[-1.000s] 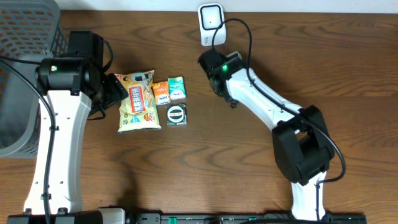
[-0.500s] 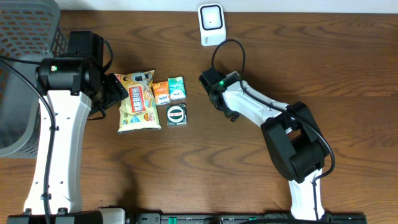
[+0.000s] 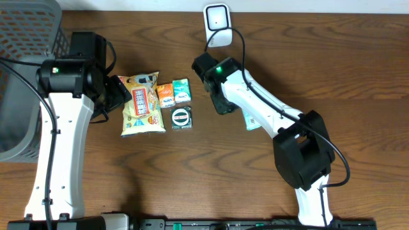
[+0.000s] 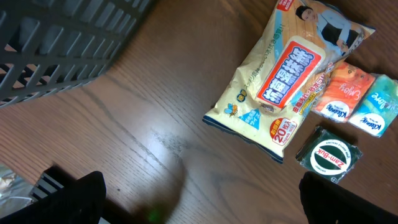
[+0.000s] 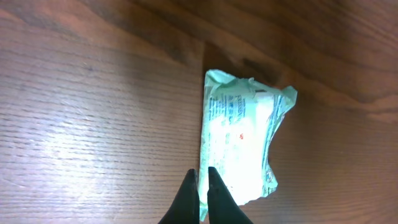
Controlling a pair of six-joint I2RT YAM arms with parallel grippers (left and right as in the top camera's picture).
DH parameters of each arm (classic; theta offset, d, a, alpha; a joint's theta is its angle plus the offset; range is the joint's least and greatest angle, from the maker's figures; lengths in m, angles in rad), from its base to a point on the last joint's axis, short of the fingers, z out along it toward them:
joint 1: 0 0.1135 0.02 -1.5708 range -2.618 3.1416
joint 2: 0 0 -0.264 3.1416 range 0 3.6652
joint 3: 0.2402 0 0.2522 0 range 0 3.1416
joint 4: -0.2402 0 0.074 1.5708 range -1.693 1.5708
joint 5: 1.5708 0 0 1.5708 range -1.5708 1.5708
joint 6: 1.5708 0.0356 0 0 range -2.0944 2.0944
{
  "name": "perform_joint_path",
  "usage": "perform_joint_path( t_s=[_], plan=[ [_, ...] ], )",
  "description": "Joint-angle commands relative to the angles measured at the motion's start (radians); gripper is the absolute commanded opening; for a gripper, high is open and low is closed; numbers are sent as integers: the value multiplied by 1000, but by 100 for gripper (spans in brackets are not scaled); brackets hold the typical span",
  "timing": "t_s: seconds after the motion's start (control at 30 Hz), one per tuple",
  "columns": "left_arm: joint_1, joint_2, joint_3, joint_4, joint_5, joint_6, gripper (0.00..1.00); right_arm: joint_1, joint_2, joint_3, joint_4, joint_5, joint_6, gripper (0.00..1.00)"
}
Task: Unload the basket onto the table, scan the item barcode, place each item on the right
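My right claw (image 5: 203, 180) is pinched shut on nothing, and one pale green packet (image 5: 242, 143) lies flat on the table (image 5: 93, 124) just beneath its tips. My left claw (image 4: 199, 186) gapes wide and empty. Ahead of it lie one snack bag (image 4: 283, 81), two tissue packs (image 4: 341, 96) and one dark round-labelled packet (image 4: 328, 155).

Basket (image 3: 25, 57) walls off far-left corner; snack bag (image 3: 142, 102), orange pack (image 3: 165, 94), green pack (image 3: 182, 90), dark pack (image 3: 181, 117) crowd centre-left, packed close; right arm (image 3: 268, 112) cuts diag. across centre, over pale packet (image 5: 242, 143); scanner (image 3: 217, 22) at far edge; table (image 3: 370, 115) bare on right side & front-mid, wide lane there
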State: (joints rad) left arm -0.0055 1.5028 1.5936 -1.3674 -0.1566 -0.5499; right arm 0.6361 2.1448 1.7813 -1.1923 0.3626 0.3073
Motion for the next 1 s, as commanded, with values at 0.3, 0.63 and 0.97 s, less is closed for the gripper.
perform_joint_path(
  t_s=[0.3, 0.63, 0.97],
  plan=[
    [3, 0, 0, -5, -9, -6, 98, -114, 0, -15, 3, -56, 41, 85],
    [3, 0, 0, -5, -9, -6, 98, -400, 1, -56, 5, -717, -324, 89],
    [3, 0, 0, -5, -9, -5, 98, -520, 1, -290, 153, -966, -395, 66]
  ],
)
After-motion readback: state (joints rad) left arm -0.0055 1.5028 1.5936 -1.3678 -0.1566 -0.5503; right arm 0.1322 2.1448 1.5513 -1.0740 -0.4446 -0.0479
